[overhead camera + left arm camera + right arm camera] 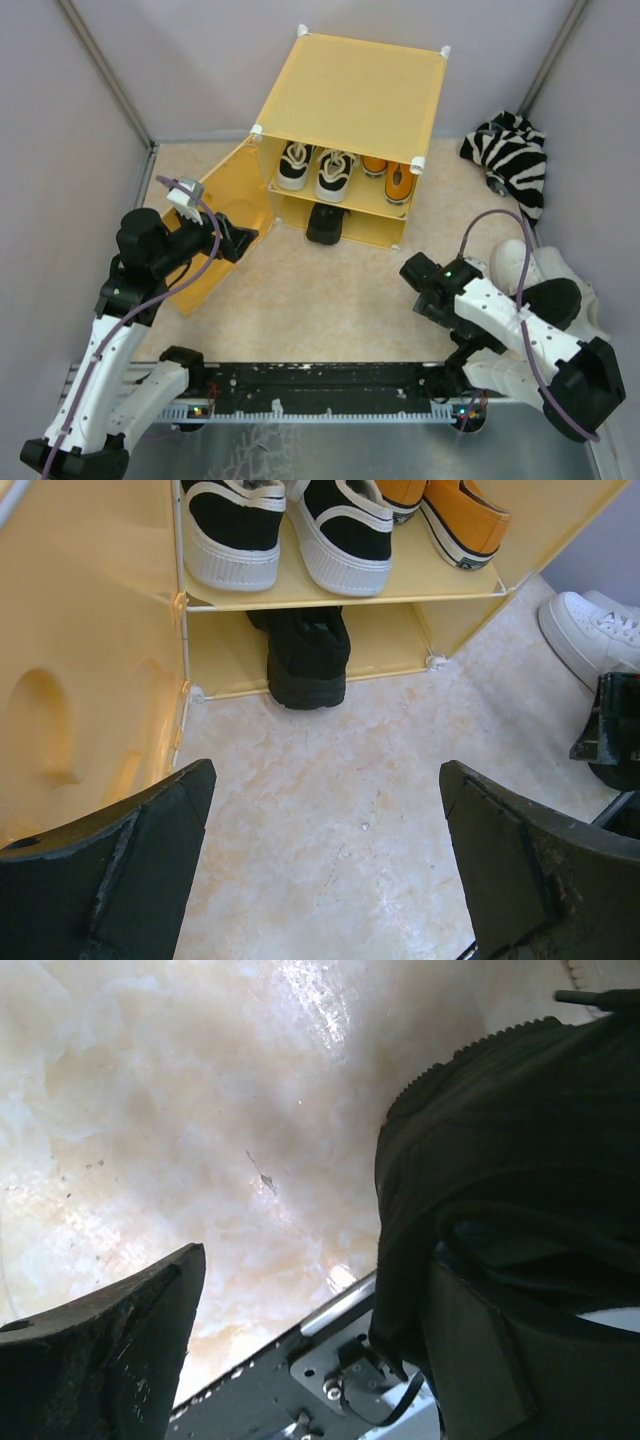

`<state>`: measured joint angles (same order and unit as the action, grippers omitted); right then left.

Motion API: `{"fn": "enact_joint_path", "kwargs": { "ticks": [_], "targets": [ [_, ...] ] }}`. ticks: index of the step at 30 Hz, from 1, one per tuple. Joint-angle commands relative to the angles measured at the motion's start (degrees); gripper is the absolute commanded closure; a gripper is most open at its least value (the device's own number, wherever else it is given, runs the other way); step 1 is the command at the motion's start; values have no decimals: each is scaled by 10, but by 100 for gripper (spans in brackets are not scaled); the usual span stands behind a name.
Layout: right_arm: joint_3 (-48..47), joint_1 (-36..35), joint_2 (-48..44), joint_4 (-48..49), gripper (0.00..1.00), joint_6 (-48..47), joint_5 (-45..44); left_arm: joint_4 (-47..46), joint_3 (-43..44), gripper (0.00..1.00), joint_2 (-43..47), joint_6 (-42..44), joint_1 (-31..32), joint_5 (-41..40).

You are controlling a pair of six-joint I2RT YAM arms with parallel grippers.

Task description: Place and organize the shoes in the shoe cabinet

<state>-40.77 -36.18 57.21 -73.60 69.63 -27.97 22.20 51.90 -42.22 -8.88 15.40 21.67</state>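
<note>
— Where are the sneakers?
— In the shoe cabinet (pixel 350 95), at the far middle of the table. The black-and-white pair (pixel 332 172) sits on the left of the upper shelf (pixel 400 580), heels toward the near side. The orange pair (pixel 398 182) is just beside it on the right.
— And underneath?
— A black shoe (pixel 327 222) lies in the lower compartment, its near end poking out onto the floor.
— The door?
— The door (pixel 215 225) hangs open to the left.
— The left gripper?
— The left gripper (pixel 246 240) hovers just beside the door's inner face, jaws wide, nothing between them.
— The right one?
— The right gripper (pixel 410 270) is low over the floor, to the near right of the cabinet and apart from it. Its fingers are spread wide, with the edge of a black shoe between them. A dark mass crowds its right finger in the wrist view; it is that same shoe.
— Anything else?
— White shoes (pixel 525 262) and a second black shoe (pixel 552 298) lie at the right beside that arm. A zebra-striped cloth (pixel 515 155) lies in the far right corner.
</note>
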Motion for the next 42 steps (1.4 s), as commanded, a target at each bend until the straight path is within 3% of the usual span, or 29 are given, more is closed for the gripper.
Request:
{"fn": "enact_joint_path", "kwargs": {
  "ticks": [1,9,11,12,13,15,19,22,32,39,42],
  "targets": [
    [25,11,29,80,17,-1,-25,-17,-5,1,4,2,2,9],
    [40,13,51,102,35,17,-40,-15,-7,1,0,4,2,2],
    [36,13,33,85,55,32,-54,-15,-7,1,1,5,2,2],
    [34,13,20,79,76,36,-61,-15,-8,1,0,5,2,2],
    [31,13,1,70,90,37,-68,-15,-9,1,0,5,2,1],
    [29,13,-27,72,100,29,-68,-16,-11,1,2,5,2,0],
    [4,-1,-50,64,100,15,-67,-17,-8,1,-1,5,3,0],
    [-53,-71,-33,29,100,34,-104,-14,-4,1,-2,7,3,-3],
    [-272,-348,224,-46,100,92,-160,-11,-1,1,-6,7,3,-13],
    [-287,-380,262,191,100,-97,-53,-9,7,1,-10,4,2,-5],
    [-295,-388,273,237,100,-136,-18,-9,7,1,-8,0,3,-5]
  ]
}}
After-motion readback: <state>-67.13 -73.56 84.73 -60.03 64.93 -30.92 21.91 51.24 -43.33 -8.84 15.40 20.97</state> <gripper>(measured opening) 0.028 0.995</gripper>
